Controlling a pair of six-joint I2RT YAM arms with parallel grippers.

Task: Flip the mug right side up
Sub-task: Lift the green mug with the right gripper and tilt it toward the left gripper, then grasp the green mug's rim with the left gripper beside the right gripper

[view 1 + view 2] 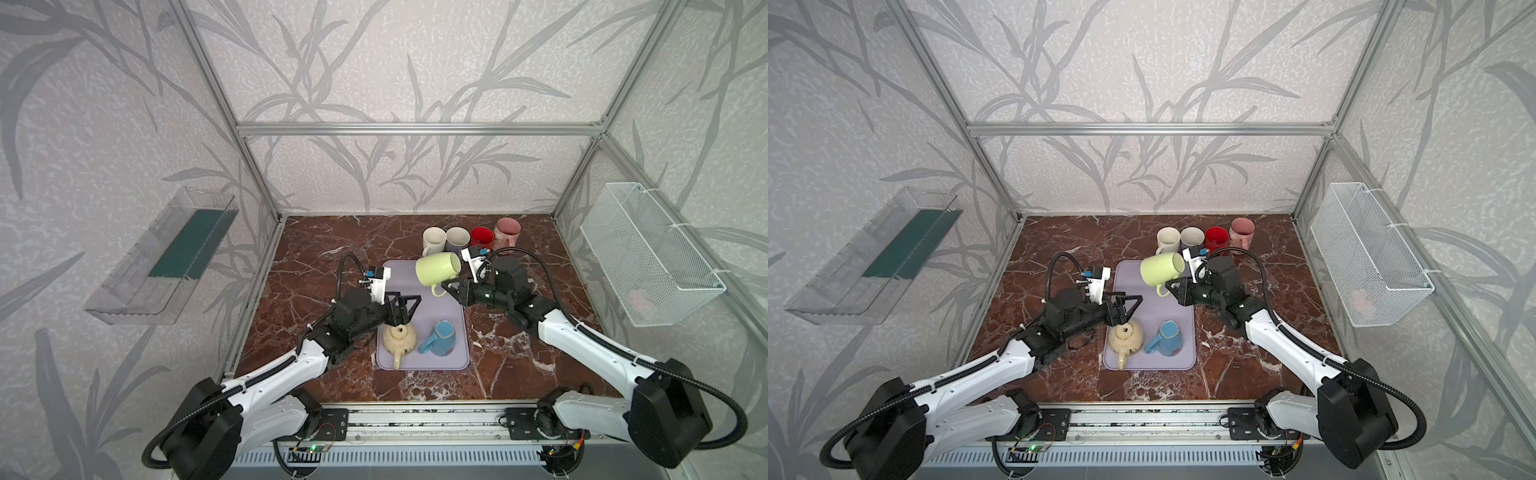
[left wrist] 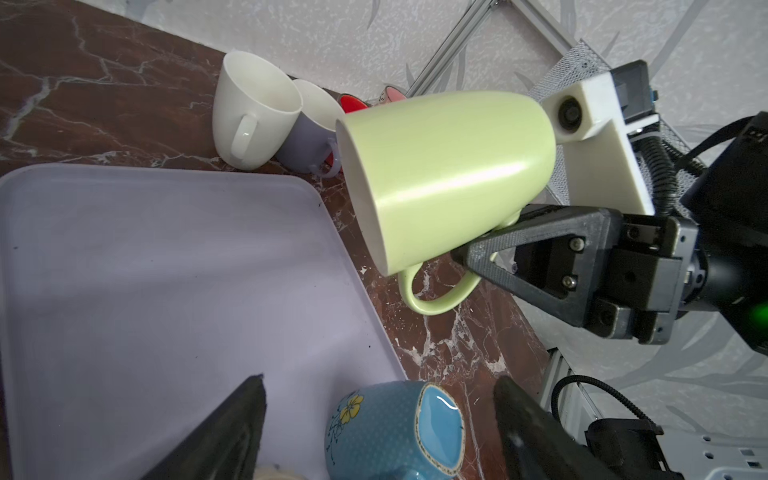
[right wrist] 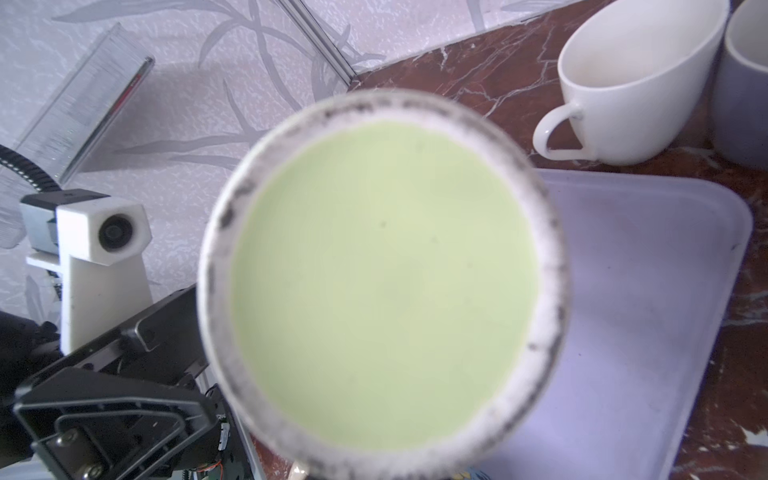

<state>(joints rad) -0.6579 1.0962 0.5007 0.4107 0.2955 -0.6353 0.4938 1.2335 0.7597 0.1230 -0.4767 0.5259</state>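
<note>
**Clamped jaws right, spread jaws left: green mug [image 1: 437, 269] held sideways in the air**

In both top views the right gripper [image 1: 448, 287] is pinched shut on the green mug's handle, reaching in from the right. The mug hangs clear over the far right corner of the lavender tray [image 1: 442, 313], about level, handle underneath, mouth toward the left arm. The left gripper [image 1: 409, 309] hovers low over the tray's near left part, just above the cream mug [image 1: 399, 338], jaws parted with nothing between them. Beside the cream mug sits the blue mug [image 1: 440, 338]; both show their bases upward. Behind the tray a white mug [image 1: 434, 241], a grey mug [image 1: 457, 239], a red mug [image 1: 482, 237] and a pink mug [image 1: 508, 230] stand in a row on the marble table [image 1: 332, 266], mouths up.

From the left wrist, that gripper's two dark fingers [image 2: 232, 432] stand far apart at the picture's edge, the blue mug [image 2: 395, 432] seen beyond the gap. Ahead, the green mug [image 2: 449, 174] floats in the air, a black finger of the right gripper pressed on its handle.

From the right wrist, the green mug [image 3: 382, 282] shows only its base, a blurred pale green disc inside a rough, smudged white ring; the gripping fingers are out of sight. The white mug [image 3: 631, 75] and the tray [image 3: 644, 291] lie beyond.
</note>
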